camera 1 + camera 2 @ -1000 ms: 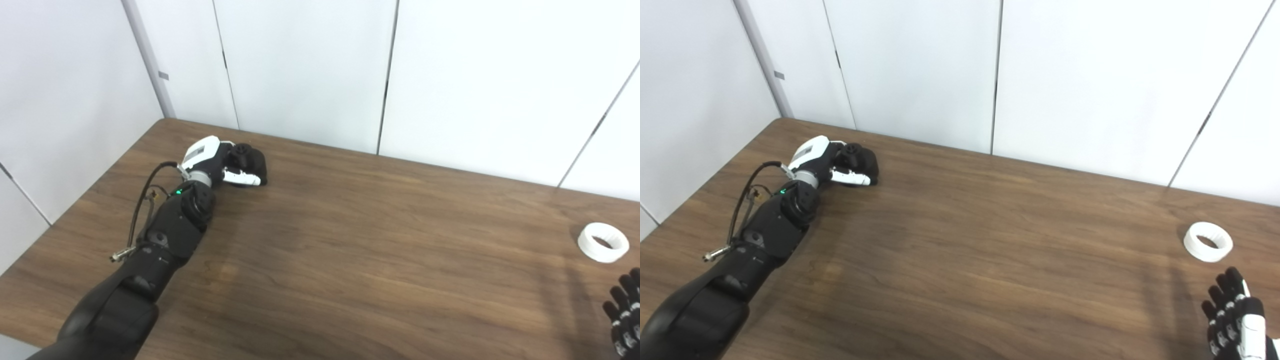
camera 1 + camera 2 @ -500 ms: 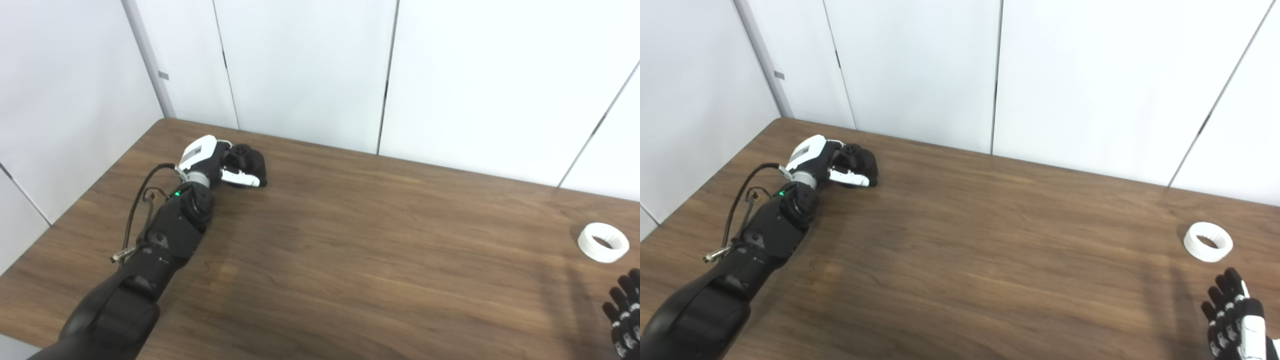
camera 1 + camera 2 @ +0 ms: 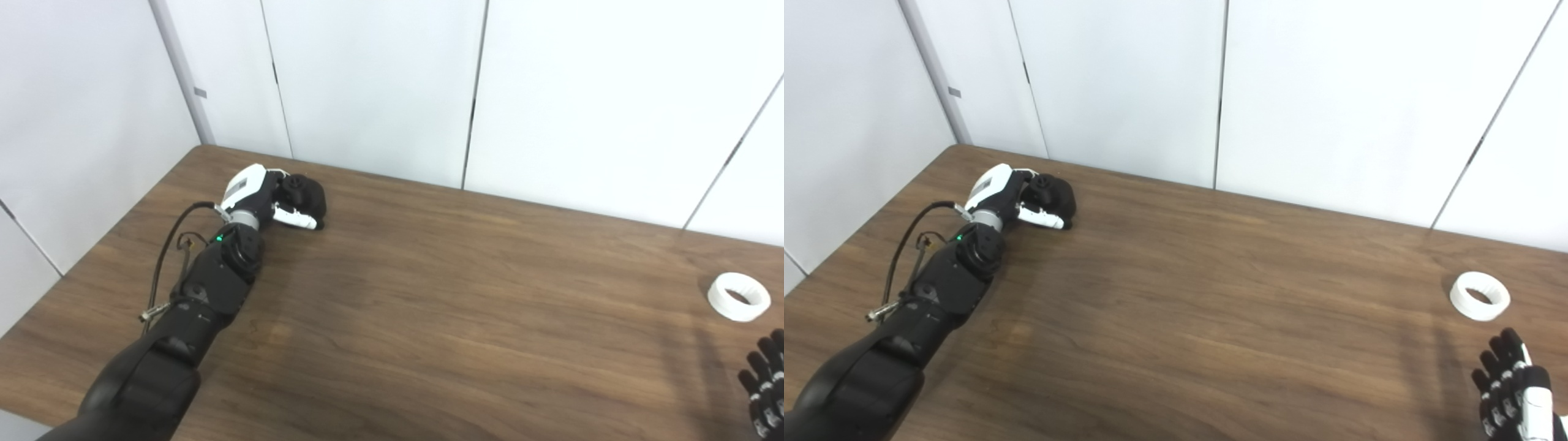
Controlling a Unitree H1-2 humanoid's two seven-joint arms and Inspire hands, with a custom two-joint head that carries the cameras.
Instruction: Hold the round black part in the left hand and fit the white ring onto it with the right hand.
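I've got the left robot hand wrapped around the round black part near the desk's far left corner, white ring lying near the right edge, right robot hand spread just short of it.

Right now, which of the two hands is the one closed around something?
The left hand, far across the table, is wrapped around the round black part. The right hand holds nothing, fingers apart, just short of the white ring.
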